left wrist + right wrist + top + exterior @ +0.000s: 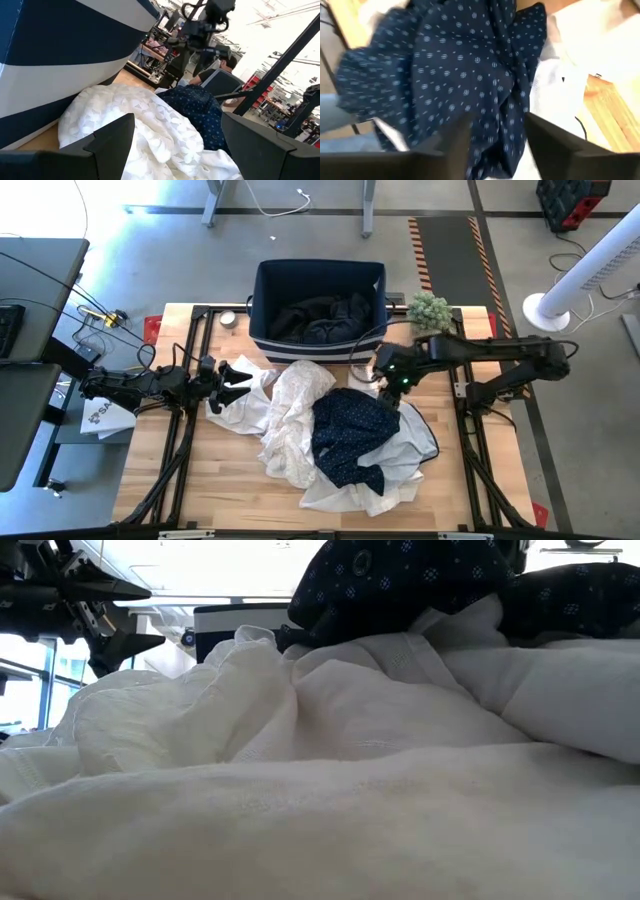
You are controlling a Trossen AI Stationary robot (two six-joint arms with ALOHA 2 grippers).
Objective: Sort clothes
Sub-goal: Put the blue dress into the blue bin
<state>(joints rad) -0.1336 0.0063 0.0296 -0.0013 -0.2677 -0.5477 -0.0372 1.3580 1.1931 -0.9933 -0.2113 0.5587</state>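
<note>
High view had the right claw (385,385) over the dotted navy garment (350,435), fingers parted and empty; the left claw (232,380) gaped beside the white clothes (290,420) heaped mid-worktop (220,480) (dark ones filled the striped bin (318,305))

We are in a robotics lab or workshop with an industrial feel. Our wooden table (230,480) sits on a bare concrete floor (150,260) marked with orange-and-black hazard tape (428,250), and cables (290,200) trail across it. A white pedestal fan (590,270) stands to one side, a desk (35,290) to the other. Beyond the table, the left wrist view shows a seated person (225,67) among cluttered workbenches (155,52) and red racks (257,82).
</note>
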